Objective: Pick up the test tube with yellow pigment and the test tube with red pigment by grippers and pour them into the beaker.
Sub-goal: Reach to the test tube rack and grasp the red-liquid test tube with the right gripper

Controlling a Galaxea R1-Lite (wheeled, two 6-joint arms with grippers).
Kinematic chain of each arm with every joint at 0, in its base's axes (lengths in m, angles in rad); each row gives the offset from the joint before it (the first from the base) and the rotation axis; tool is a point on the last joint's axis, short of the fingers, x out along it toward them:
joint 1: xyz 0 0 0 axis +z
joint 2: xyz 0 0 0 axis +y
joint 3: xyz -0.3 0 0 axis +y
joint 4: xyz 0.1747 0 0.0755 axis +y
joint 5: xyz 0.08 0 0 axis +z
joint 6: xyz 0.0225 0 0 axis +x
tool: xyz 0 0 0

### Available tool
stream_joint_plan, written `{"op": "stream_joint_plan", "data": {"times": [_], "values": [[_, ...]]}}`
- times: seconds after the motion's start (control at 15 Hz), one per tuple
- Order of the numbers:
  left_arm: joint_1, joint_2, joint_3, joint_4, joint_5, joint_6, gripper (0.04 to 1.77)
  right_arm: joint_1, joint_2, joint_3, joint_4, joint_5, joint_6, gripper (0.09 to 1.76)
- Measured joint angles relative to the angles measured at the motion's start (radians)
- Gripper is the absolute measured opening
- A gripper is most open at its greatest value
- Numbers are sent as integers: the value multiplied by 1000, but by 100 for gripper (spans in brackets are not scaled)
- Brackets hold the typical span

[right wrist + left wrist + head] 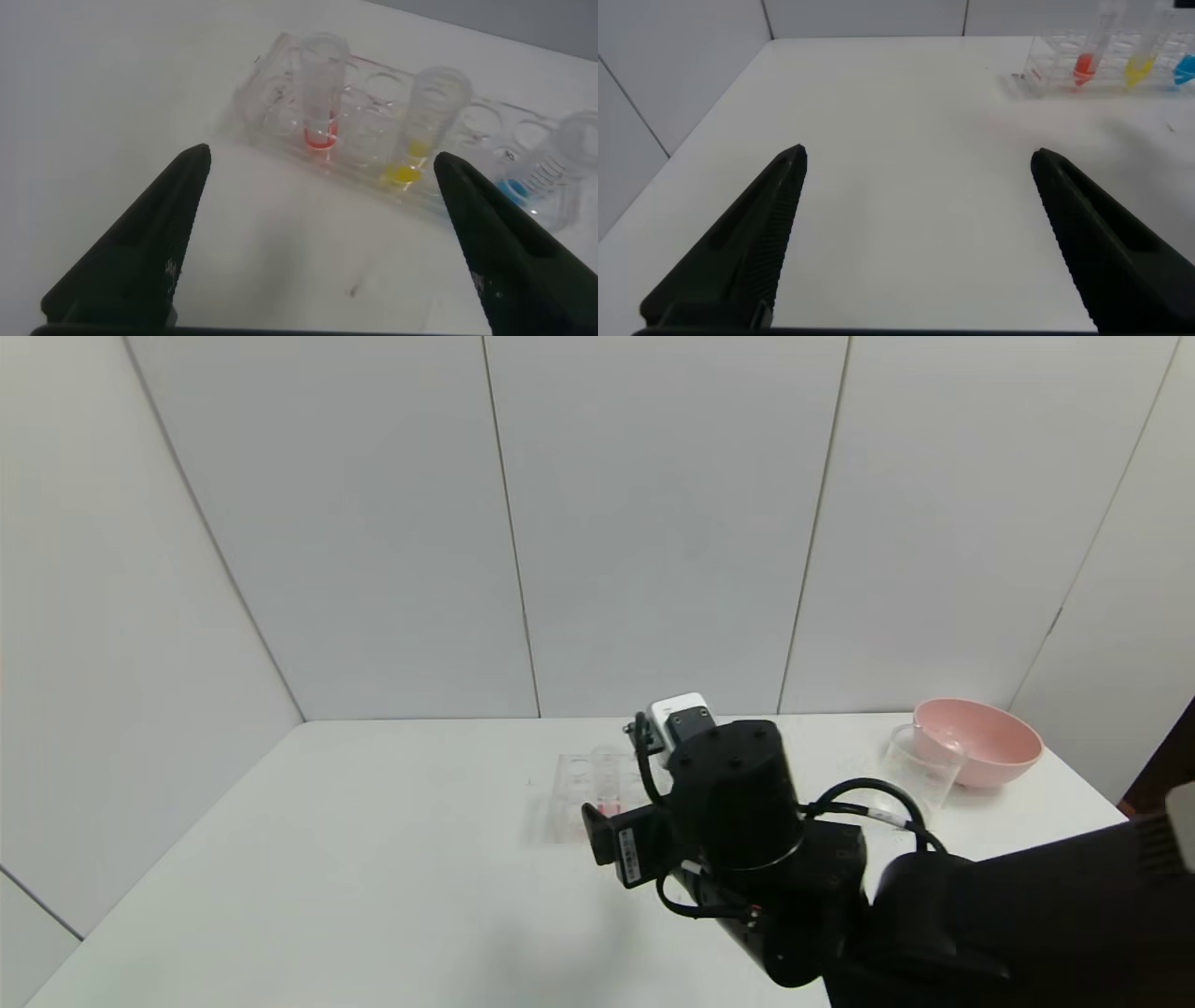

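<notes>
Working across from my left: my left gripper (917,187) hangs well above a bare part of the white desk (327,840), jaws released and spread wide with nothing between them; this arm does not show in the head view. From its wrist view the clear tube rack (1106,65) stands well ahead, off to one side.

At the middle of the desk, my right arm reaches forward and in from the right, wrist bent downward, its black housing covering the right side of the rack. My right gripper (322,187) hovers just short of the rack, jaws released, nothing grasped, fingers apart to either side of two tubes.

The test tube with red pigment (320,93) stands upright one slot in from the left end of the rack. The test tube with yellow pigment (425,121) stands upright beside it. A blue-liquid tube (561,177) follows in the same row.

Far right, the beaker (922,767) stands on the desk, just in front of a pink bowl (980,740).
</notes>
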Motion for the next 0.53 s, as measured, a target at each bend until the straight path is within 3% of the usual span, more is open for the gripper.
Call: {"op": "stream_joint_plan", "data": {"times": [0.53], "values": [[0,0,0,0,0,0,172,40,236,-319,134,-107,1,171]]}}
